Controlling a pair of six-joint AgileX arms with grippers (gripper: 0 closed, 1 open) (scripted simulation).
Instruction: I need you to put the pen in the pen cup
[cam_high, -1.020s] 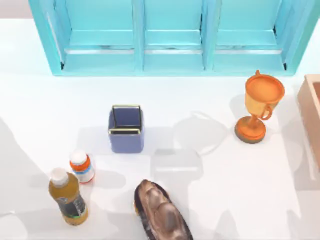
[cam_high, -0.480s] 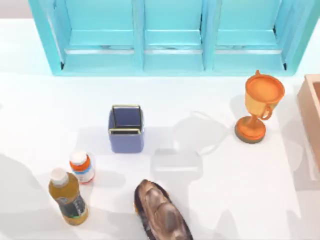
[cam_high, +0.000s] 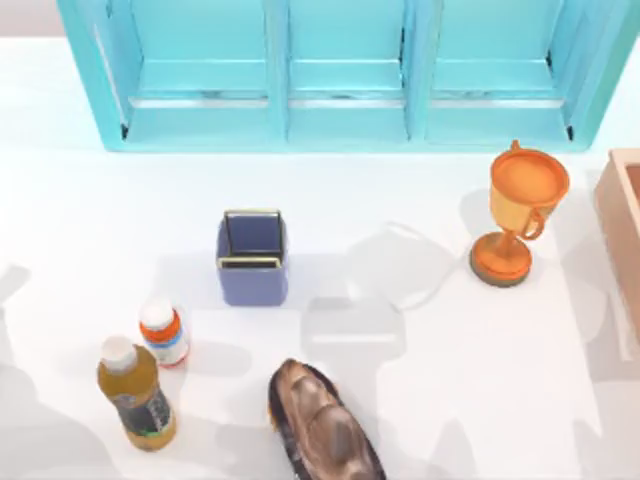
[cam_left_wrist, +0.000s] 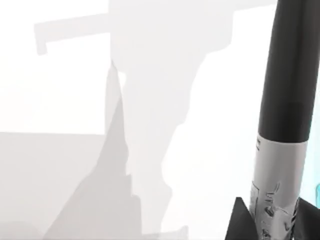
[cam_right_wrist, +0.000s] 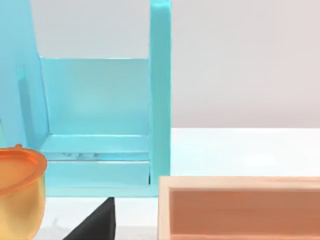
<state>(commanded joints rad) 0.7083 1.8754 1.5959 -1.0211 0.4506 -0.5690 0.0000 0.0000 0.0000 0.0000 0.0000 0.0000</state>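
— Two hands at this desk (cam_high: 90, 230); which one has the pen (cam_left_wrist: 287, 95)?

— Left one. From the left wrist, the left hand (cam_left_wrist: 272, 222) is clenched on it: dark fingers (cam_left_wrist: 241, 222) sit against either side of the silver part, and the black part sticks out past them. Beneath it lies bare white desk crossed by grey shadows.

— And the pen cup (cam_high: 251, 260)?

— Upright on the desk, a little left of the middle, mouth open and nothing in it. From above, I can't tell how far the pen is from it.

— What's around the cup?

— A pill bottle (cam_high: 163, 333) stands near-left of it, apart from it. A juice bottle (cam_high: 135, 392) is just beside the pill bottle, nearer still. A brown oval object (cam_high: 322, 425) lies at the near edge, right of the cup and well clear. A teal shelf unit (cam_high: 345, 75) runs along the far side.

— The right hand?

— One dark edge of the right hand (cam_right_wrist: 97, 222) shows from the right wrist. Whether it is clenched or released I cannot tell. It faces the shelf unit, with the orange trophy (cam_high: 520, 215) and a wooden box (cam_high: 622, 215) close in front, at the right of the desk, well apart from the cup.
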